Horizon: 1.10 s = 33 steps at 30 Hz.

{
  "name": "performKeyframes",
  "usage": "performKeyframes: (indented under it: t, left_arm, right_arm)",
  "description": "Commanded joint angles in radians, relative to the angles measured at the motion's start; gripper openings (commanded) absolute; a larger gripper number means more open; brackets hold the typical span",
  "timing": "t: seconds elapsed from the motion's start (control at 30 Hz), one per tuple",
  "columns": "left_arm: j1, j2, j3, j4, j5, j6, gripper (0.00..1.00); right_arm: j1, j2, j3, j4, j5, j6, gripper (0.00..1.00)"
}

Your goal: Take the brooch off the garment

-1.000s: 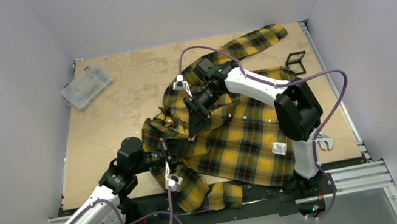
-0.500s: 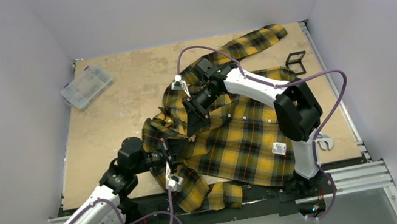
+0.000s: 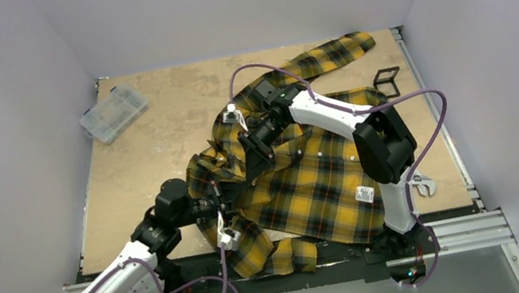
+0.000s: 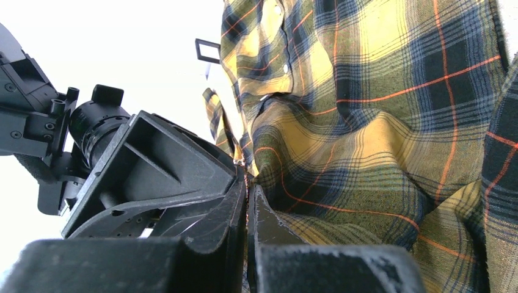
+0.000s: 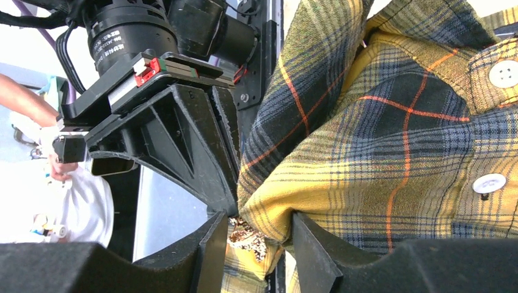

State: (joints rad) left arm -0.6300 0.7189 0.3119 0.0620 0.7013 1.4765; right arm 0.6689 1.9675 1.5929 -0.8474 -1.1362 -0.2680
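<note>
The garment [image 3: 318,176], a yellow-and-black plaid shirt, lies crumpled at the table's middle and right. My left gripper [image 3: 228,197] is shut on the brooch, which shows between the shut jaws in the left wrist view [image 4: 247,190]. My right gripper [image 3: 252,165] points nearly level at the fold beside the brooch. In the right wrist view it [image 5: 253,247] is open, with the fold [image 5: 391,152] and the brooch [image 5: 247,238], a small glinting speckled trinket, between its fingers [image 5: 214,253]. The brooch sits near the left finger; the fold touches the right finger.
A clear plastic box [image 3: 113,112] lies at the back left. A black wire frame [image 3: 387,81] stands at the back right and a wrench [image 3: 424,183] lies at the right edge. The shirt's white square tag [image 3: 364,193] and white buttons [image 5: 504,73] show.
My right arm has shifted slightly left and its gripper has edged closer over the fold. The left arm and the shirt have stayed put.
</note>
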Motion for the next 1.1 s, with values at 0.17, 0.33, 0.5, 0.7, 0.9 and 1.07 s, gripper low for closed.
performKeyframes:
  t: [0.17,0.33,0.5,0.7,0.9,1.07]
  left_arm:
    - [-0.006,0.002,0.015,0.072,0.012,-0.009,0.00]
    - [-0.008,-0.002,0.011,0.075,0.016,-0.009,0.00]
    - [-0.008,-0.001,0.011,0.079,0.012,-0.010,0.00]
    - [-0.008,-0.006,0.012,0.069,0.018,-0.010,0.00]
    - [-0.007,-0.034,0.021,-0.012,0.037,-0.015,0.00]
    - [-0.008,-0.024,0.064,-0.109,0.039,-0.074,0.00]
  right_arm:
    - [0.012,0.030,0.057,-0.052,-0.022,-0.063,0.38]
    - [0.010,0.030,0.060,-0.059,-0.025,-0.078,0.31]
    - [0.012,0.030,0.063,-0.081,-0.034,-0.102,0.22]
    - [0.005,0.031,0.077,-0.122,-0.051,-0.140,0.44]
    - [-0.054,0.013,0.117,-0.166,-0.094,-0.182,0.61]
    - [-0.094,-0.034,0.124,-0.165,-0.087,-0.204,0.65]
